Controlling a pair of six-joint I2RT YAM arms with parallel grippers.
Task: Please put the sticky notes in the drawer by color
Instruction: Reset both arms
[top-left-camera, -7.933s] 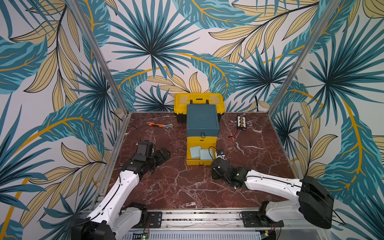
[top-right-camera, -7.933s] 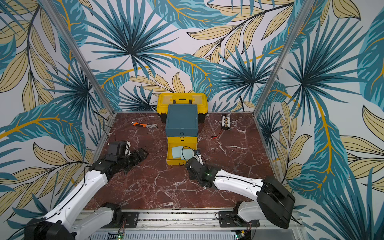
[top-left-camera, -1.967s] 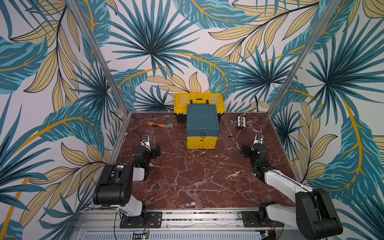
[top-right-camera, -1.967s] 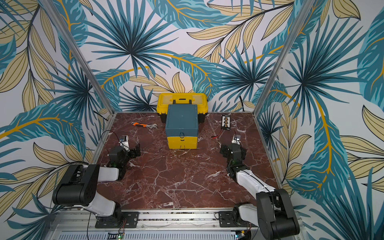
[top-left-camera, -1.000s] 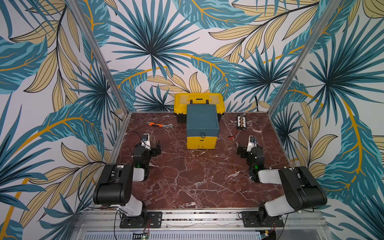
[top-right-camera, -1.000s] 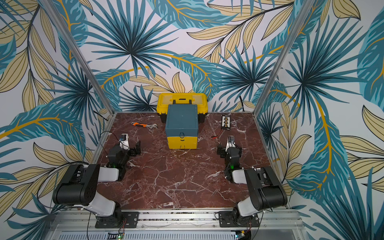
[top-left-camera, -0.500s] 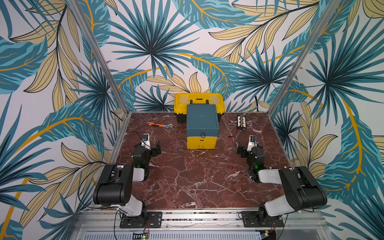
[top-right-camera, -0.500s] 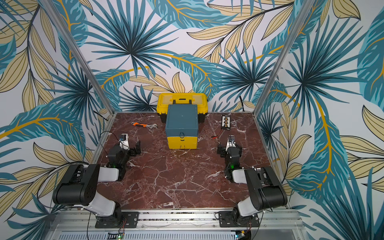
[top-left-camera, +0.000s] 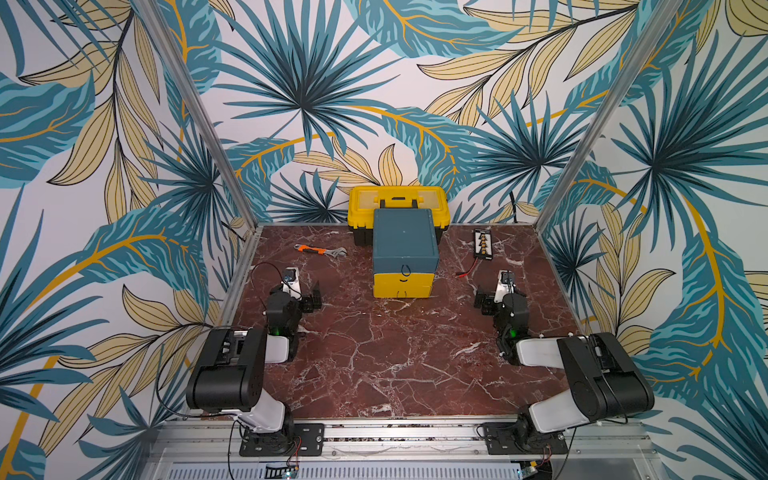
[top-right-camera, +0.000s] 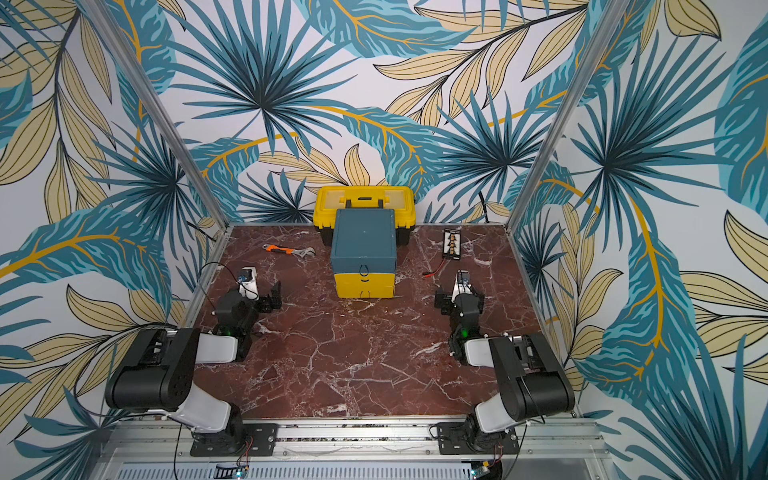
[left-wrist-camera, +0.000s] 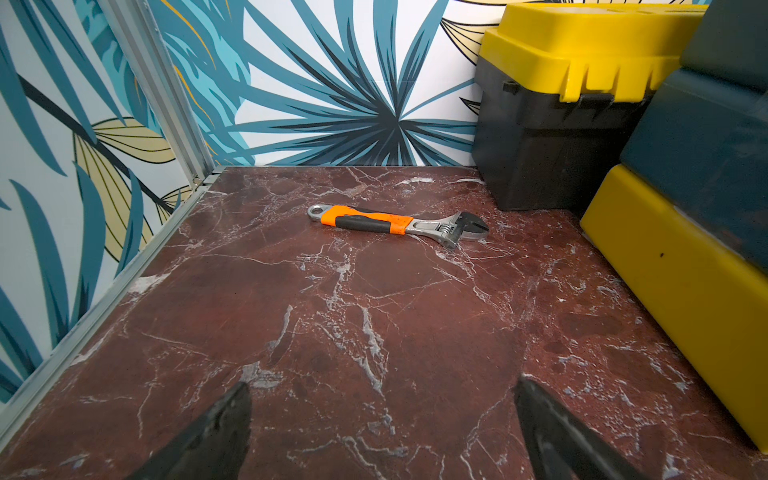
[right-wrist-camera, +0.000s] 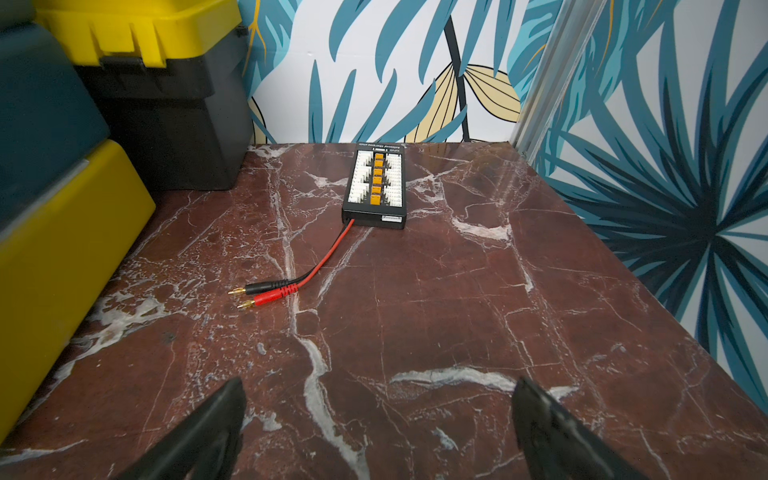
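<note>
Glossy red marble tabletop (top-left-camera: 395, 357)

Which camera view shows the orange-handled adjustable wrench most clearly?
The left wrist view. There the adjustable wrench lies close and whole on the marble table, its orange grip and metal head clear. In both top views it is only a small shape, details lost. The right wrist view does not show it.

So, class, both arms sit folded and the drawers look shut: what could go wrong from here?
1. The drawers are all shut and no notes show, so a wrongly sorted colour would go unnoticed.
2. Loose leads lie ahead of the open right gripper; a forward sweep might snag them.
3. Likewise the wrench ahead of the open left gripper.
</note>
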